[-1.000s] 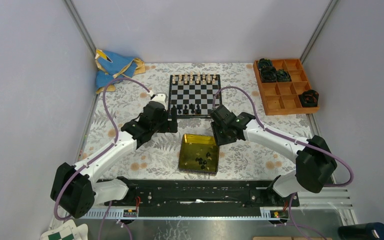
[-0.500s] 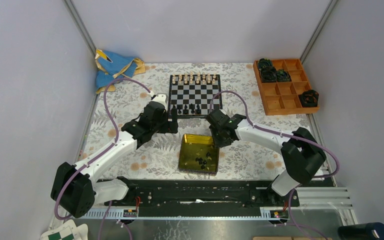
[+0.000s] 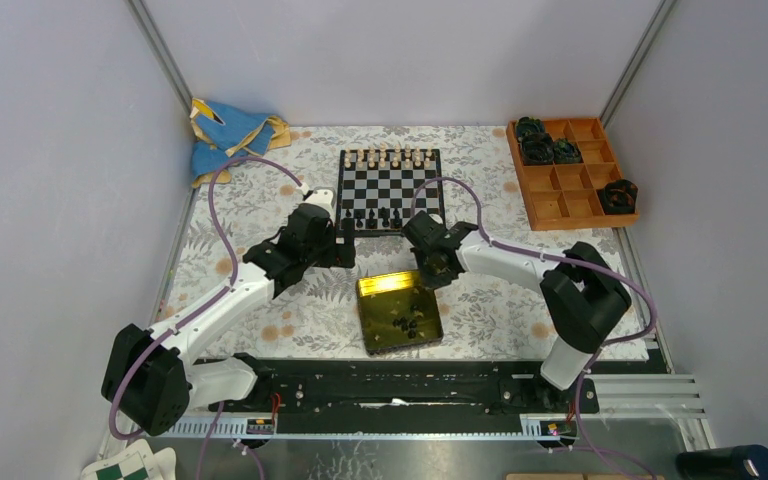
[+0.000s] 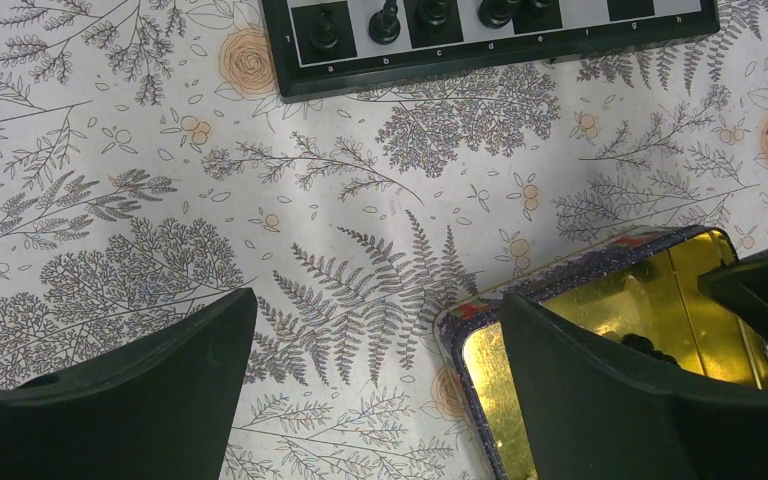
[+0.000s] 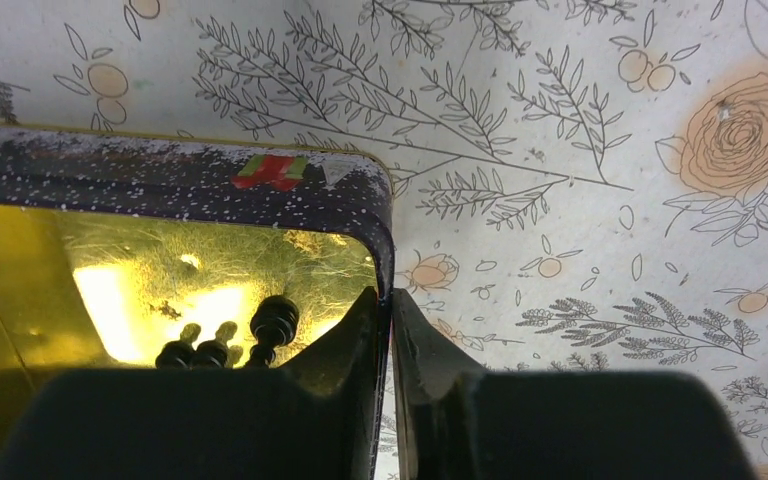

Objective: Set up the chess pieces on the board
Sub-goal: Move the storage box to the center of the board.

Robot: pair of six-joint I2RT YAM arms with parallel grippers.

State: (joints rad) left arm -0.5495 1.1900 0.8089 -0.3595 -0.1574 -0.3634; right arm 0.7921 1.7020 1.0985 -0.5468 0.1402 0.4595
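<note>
The right gripper [image 5: 387, 325] has its jaws clenched on the thin wall of the yellow tin [image 5: 175, 175] at its 1 o'clock corner — one finger inside, one outside. Some tiny black chess pieces [image 3: 407, 322] lie in the tin, and a few more stand on the near row of the board [image 3: 390, 185], at 12 o'clock from the tin. The left gripper [image 4: 375, 340] hangs over the worktop [image 3: 480, 170], jaws wide apart, holding nothing.

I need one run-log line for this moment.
left jaws open, empty | right jaws shut on tin wall | black pieces: some in tin, some on board
</note>
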